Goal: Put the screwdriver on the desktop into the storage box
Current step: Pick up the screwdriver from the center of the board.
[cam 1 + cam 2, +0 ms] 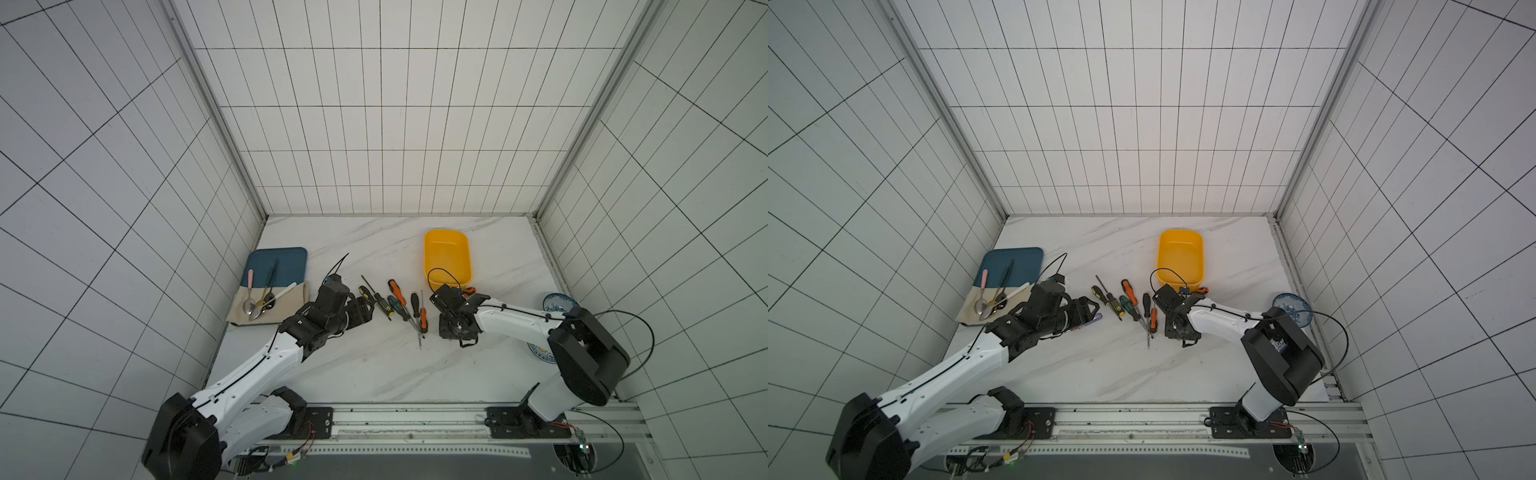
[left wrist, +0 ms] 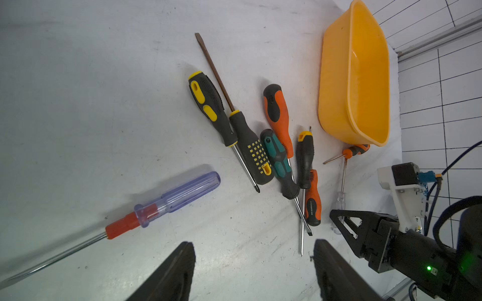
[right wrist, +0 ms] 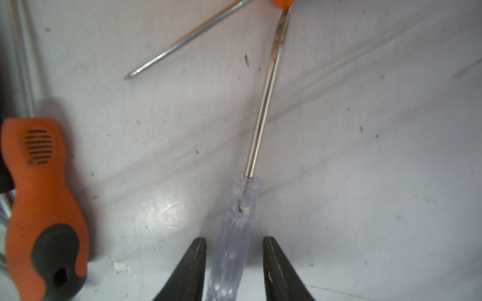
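Note:
On the white marble desktop [image 1: 374,365], a small clear-handled screwdriver [image 3: 234,247] lies between the fingers of my right gripper [image 3: 234,241]. The jaws straddle its handle with a thin gap on each side, so the gripper is still open. The same screwdriver [image 2: 339,200] shows in the left wrist view. The yellow-orange storage box [image 1: 447,253] [image 1: 1180,255] stands empty just beyond the right gripper [image 1: 451,328]. Several screwdrivers [image 1: 395,305] lie in a heap between the arms. My left gripper [image 2: 253,245] [image 1: 365,311] hangs open over bare desktop, with a purple-handled screwdriver [image 2: 177,195] beside it.
A short orange screwdriver [image 2: 356,150] lies against the box's near end. A dark-blue tray [image 1: 291,259] and a beige cloth with spoons [image 1: 259,305] sit at the left. A blue-and-white dish [image 1: 559,305] stands by the right wall. Tiled walls enclose three sides.

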`<state>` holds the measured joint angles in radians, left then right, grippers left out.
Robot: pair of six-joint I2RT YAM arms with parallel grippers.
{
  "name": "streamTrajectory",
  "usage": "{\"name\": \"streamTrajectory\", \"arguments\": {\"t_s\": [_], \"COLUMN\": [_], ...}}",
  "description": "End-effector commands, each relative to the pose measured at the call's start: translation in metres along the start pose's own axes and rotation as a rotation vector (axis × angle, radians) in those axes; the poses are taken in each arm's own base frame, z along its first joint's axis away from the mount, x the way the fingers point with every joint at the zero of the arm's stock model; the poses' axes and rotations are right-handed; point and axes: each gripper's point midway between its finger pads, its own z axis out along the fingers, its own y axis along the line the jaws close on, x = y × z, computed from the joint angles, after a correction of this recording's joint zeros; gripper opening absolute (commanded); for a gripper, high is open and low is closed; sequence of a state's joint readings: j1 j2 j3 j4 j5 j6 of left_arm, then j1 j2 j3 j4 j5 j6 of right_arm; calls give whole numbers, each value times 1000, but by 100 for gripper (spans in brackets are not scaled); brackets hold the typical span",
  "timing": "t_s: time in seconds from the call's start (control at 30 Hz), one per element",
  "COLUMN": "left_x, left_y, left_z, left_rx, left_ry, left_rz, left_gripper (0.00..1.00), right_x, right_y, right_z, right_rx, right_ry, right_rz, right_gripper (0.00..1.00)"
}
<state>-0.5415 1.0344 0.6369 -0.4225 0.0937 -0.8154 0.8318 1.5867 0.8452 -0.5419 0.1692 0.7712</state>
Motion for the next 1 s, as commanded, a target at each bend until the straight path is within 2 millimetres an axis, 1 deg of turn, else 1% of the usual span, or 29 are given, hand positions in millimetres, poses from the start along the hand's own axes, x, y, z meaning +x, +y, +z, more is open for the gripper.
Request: {"name": "streamTrajectory", "arguments": {"t_s": [0.0,0.17,0.23,0.4,0.5,0.53,0.73,0.97], "left_x": [-4,-3,-3,-4,-3,-3,-1,0], "left_y": [-3,-2,-2,-1,0,0,0,-1], "left_z": [0,1,1,2,3,3,5,6], "left_rx": [13,11,8,3,2,1,3,15], "left_ry": [-21,-19,-20,-23,-18,-18,-13,-8], "left_rz": [6,9,11,11,10,10,10,13], "left_gripper": [76,76,76,76,76,76,76,76], "right_x": [4,5,6,6,8,9,6,0], "right_y": [-2,-5,-6,-13,-16,-17,-17,-20], "right_z": [3,4,4,-1,-3,-4,-25,-53], "right_rx": [24,35,36,39,30,25,-24,-75], "right_ry": [17,14,15,-6,-3,-5,-39,-96], "right_rz": [-21,-20,-18,-3,6,7,14,15], "right_gripper": [37,32,26,21,15,15,13,13]}}
